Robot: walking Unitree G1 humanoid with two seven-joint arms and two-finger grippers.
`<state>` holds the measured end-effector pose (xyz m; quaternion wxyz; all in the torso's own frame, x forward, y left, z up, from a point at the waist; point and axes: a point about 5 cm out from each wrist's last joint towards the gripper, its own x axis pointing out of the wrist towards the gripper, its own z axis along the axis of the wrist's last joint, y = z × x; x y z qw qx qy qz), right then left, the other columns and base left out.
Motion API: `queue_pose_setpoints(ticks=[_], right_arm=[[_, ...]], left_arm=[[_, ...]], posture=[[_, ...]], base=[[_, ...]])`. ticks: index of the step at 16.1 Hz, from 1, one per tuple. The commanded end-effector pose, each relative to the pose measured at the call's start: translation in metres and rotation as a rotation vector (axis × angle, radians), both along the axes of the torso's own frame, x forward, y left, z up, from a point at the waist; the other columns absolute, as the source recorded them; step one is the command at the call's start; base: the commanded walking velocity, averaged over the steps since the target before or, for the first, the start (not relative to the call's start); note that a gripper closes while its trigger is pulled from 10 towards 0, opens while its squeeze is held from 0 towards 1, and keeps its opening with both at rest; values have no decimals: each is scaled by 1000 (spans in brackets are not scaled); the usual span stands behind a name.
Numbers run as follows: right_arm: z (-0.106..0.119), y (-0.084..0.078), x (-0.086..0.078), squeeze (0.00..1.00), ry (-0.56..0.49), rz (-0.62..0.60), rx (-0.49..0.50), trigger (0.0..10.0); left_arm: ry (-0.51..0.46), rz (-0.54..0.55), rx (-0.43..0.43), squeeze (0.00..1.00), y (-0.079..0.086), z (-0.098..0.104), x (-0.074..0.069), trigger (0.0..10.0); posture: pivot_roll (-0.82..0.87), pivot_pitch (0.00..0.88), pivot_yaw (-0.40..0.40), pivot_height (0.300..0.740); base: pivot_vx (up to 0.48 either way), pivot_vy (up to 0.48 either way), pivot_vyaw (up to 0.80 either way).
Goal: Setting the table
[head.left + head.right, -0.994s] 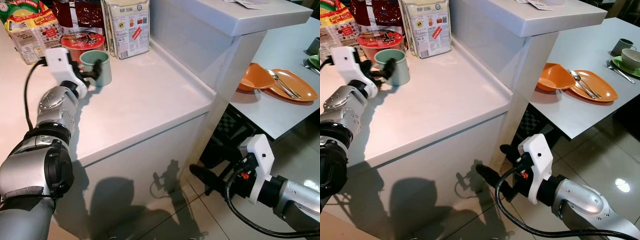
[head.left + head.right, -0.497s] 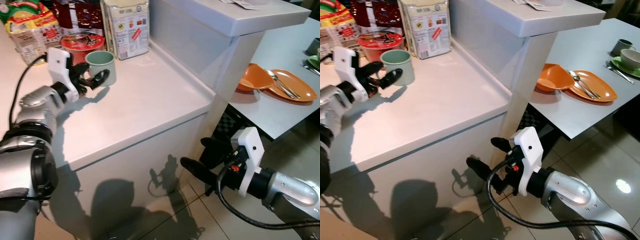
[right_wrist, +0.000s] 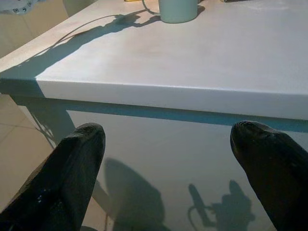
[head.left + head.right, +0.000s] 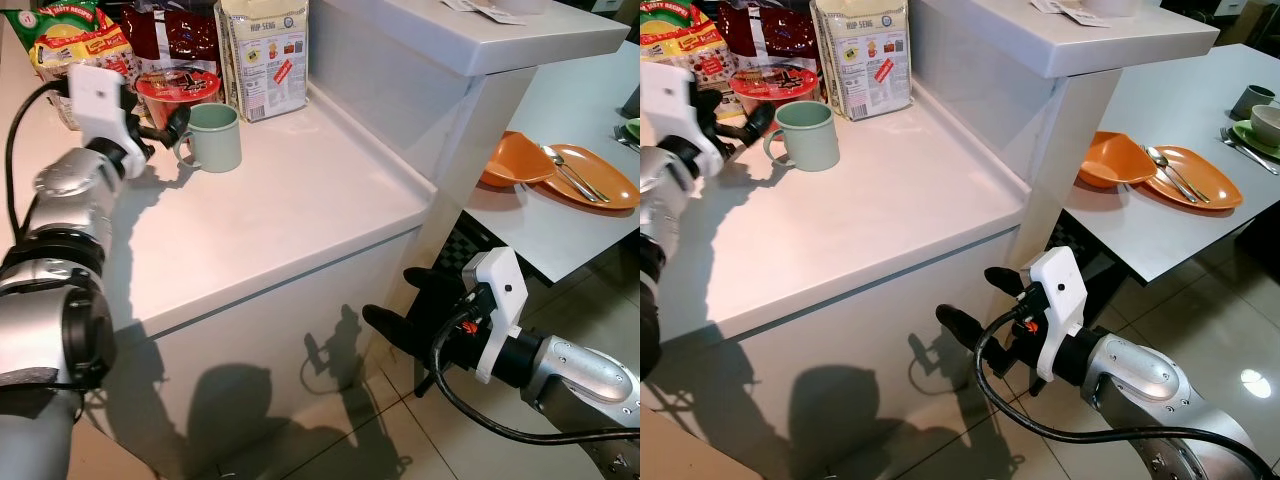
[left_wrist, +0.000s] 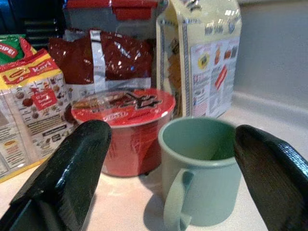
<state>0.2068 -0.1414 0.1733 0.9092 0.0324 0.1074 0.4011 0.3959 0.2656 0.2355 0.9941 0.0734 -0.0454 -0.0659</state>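
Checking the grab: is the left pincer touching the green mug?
Apart. The left wrist view shows the left pincer open, both fingers clear of the mug.

You can't read the fine print on the packets (image 4: 265, 50) at the table's back edge. The red noodle cup (image 4: 175, 90) is partly covered by the left tool (image 4: 160, 125). At the dining table's far edge, a green plate (image 4: 1252, 130) is cut off.

Left gripper (image 5: 173, 178) spread wide, its black fingers (image 5: 67, 173) flanking a pale green mug (image 5: 199, 168), handle facing the camera. Just behind stands a red-lidded noodle cup (image 5: 126, 127), then packets (image 5: 202, 53), possibly snacks, on the white counter (image 5: 125, 211).
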Motion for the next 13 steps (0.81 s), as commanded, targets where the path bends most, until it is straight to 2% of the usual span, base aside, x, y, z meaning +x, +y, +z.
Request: queue_pose_setpoints(ticks=[1, 2, 6, 8, 13], right_arm=[[0, -2, 1, 0, -5, -2, -12, 10000], [0, -3, 0, 0, -6, -2, -16, 10000], [0, -7, -5, 0, 0, -8, -29, 10000], [0, -8, -6, 0, 3, -3, -33, 10000], [-2, -7, -11, 0, 15, 11, -44, 10000]], left_arm=[[27, 1, 26, 0, -5, -9, 1, 10000], [28, 7, 41, 0, -8, -14, 1, 10000], [51, -8, -3, 0, -18, -27, 1, 10000], [79, 24, 44, 0, -20, -34, 1, 10000], [121, 84, 82, 0, -22, -47, 0, 10000]], posture=[[-194, 0, -45, 740], [-208, 0, -42, 740], [-228, 0, -40, 740], [-232, 0, -43, 740], [-253, 0, -49, 740]], base=[[0, 0, 0], [0, 0, 0], [0, 0, 0], [0, 0, 0], [0, 0, 0]])
